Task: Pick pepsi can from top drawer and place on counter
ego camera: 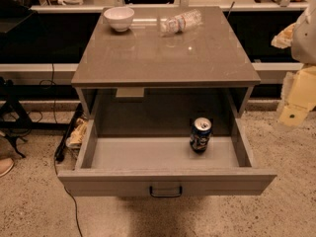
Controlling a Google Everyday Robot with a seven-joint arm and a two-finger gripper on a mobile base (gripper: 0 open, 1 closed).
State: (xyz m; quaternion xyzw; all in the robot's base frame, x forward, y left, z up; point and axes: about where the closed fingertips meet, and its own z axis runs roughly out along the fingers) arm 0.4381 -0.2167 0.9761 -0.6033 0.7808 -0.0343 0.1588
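The pepsi can (200,134) stands upright inside the open top drawer (163,181), toward the right side nearer the front panel. It is dark blue with a silver top. The drawer is pulled fully out, with a dark handle (166,191) on its front panel. The counter (163,51) is the glossy grey-brown slab above it. My gripper (294,113) is at the right edge of the view, pale yellow and white, beside the cabinet above counter height. It is well to the right of the can and not touching it.
A white bowl (119,18) sits at the back left of the counter. A clear plastic water bottle (180,21) lies on its side at the back centre. Cables (64,147) and a crumpled wrapper (78,132) lie on the speckled floor left of the cabinet.
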